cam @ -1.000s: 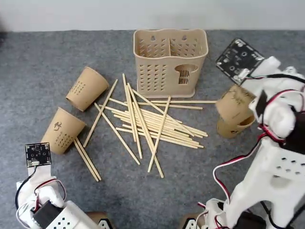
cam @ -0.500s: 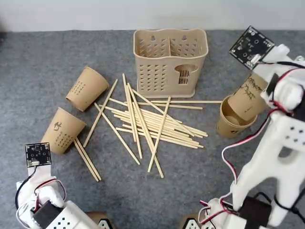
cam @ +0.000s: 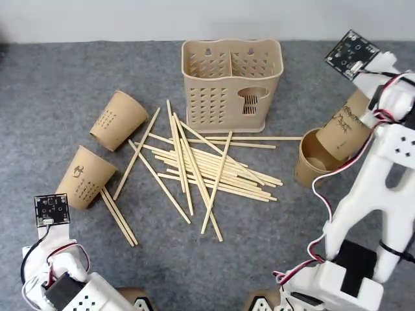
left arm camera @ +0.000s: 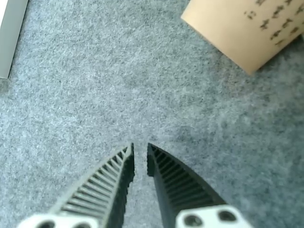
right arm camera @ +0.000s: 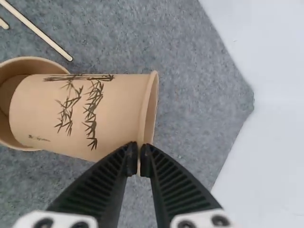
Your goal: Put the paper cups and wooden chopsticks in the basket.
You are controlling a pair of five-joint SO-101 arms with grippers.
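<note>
Where the right tool (right arm camera: 138,151) stood: clamped on the rim of a paper cup (right arm camera: 85,116), the thin wall pinched between its jaws. That grip suited so light a thing.
Paper cup: off the table (cam: 65,71), tilted, well right of the basket (cam: 211,103). Its base appeared to sit in the mouth of a second cup (cam: 310,165).
Risk: the second cup might ride up with it or tip over, I judged.
Other cups: far cup (cam: 117,120) and near cup (cam: 85,176), both on their sides left of the chopsticks (cam: 207,165).
Left tool (left arm camera: 140,148): jaws all but together, nothing between them. It hung low over bare table with a cup's wall close by, likely the near cup. Parked out of the way, by my reading.
Chopsticks: loose crossed heap, flat on the table before the basket. Awkward to pinch singly.
Basket: upright at the back, two compartments, nothing seen inside. Task barely begun.
</note>
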